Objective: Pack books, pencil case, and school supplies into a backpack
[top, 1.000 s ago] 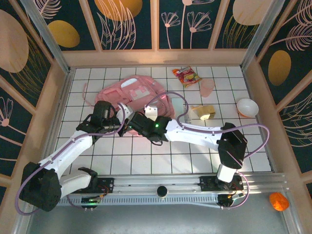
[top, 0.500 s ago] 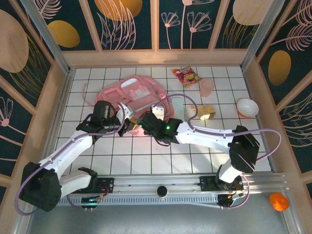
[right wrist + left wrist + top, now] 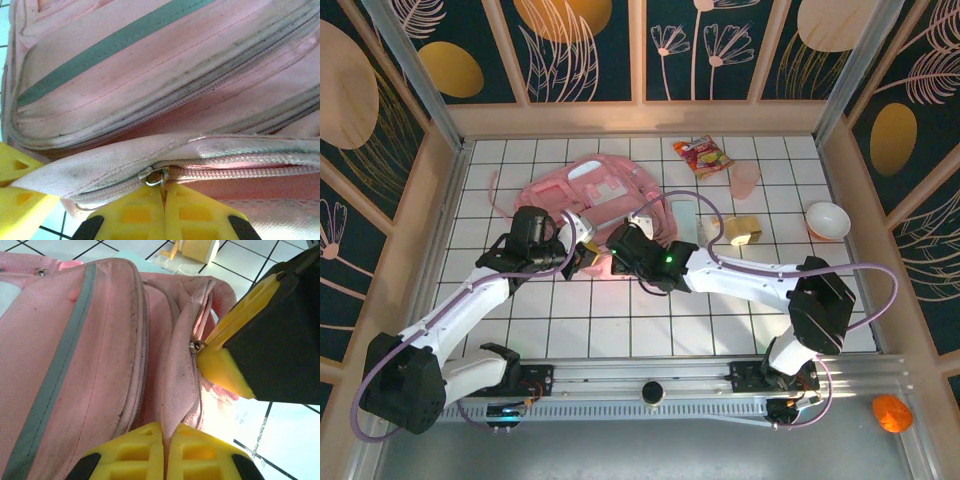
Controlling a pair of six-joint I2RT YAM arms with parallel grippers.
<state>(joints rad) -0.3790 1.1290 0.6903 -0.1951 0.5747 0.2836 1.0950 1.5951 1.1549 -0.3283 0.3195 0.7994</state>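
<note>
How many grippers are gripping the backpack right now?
2. Left gripper is shut on the backpack fabric at its near edge; right gripper is shut on the zipper pull beside it.

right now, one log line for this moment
left gripper: shut on backpack edge | right gripper: shut on zipper pull | yellow block: not packed

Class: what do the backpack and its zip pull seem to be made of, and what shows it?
The backpack: soft woven cloth, probably synthetic, matte pink; fine weave, stitched seams and dirty scuffs show. The zip pull: apparently metal, silvery, shiny; it glints against the cloth.
</note>
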